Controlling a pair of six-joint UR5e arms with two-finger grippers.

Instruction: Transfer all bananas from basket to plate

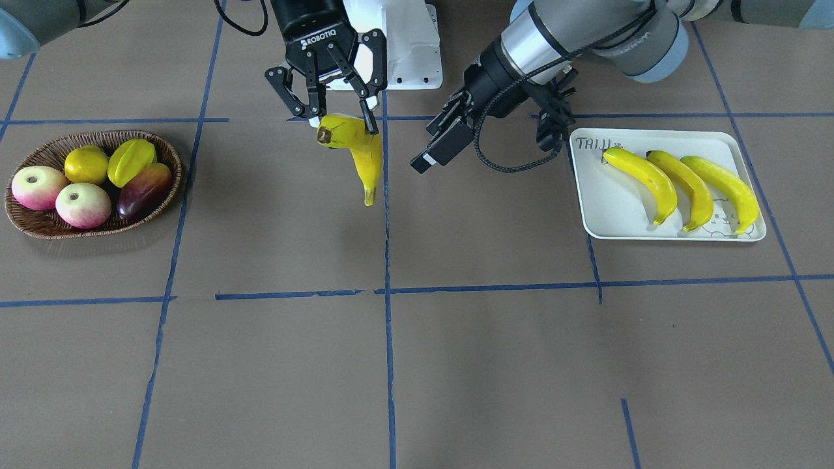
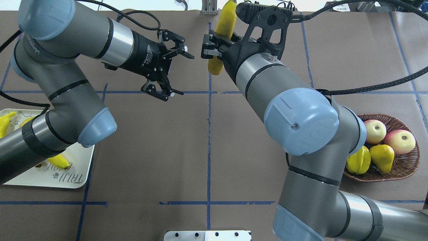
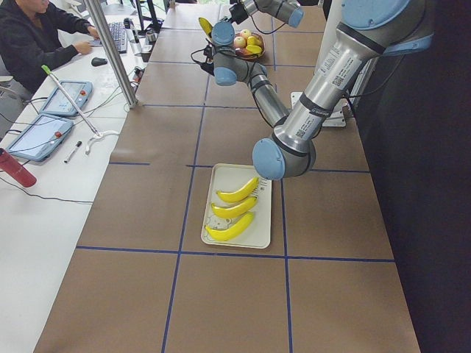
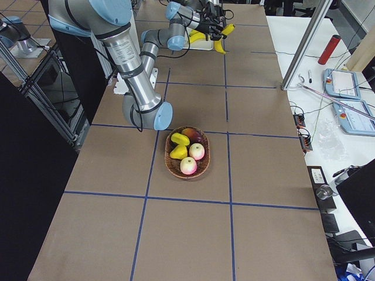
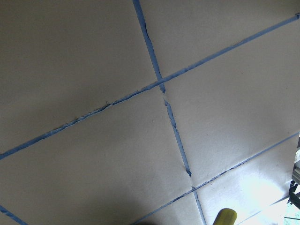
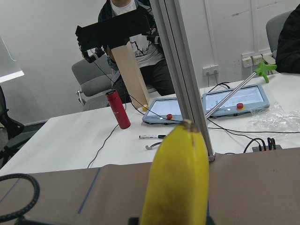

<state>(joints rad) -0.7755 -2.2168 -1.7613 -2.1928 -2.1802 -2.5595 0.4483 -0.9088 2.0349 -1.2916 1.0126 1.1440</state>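
Observation:
My right gripper [image 1: 343, 124] is shut on the stem end of a yellow banana [image 1: 361, 156] and holds it above the middle of the table, tip hanging down. The banana stands in the lower middle of the right wrist view [image 6: 180, 178]. My left gripper [image 2: 172, 72] is open and empty, a short way from the banana, fingers pointing toward it. Three bananas [image 1: 684, 185] lie side by side on the pale tray [image 1: 606, 215]. The wicker basket [image 1: 45, 225] at the other end holds no banana.
The basket holds two pink apples [image 1: 81, 205], a yellow pear [image 1: 86, 164], a starfruit [image 1: 130, 161] and a dark mango [image 1: 144, 191]. Blue tape lines [image 1: 388, 260] cross the brown table. The robot's white base [image 1: 410, 45] stands behind the grippers.

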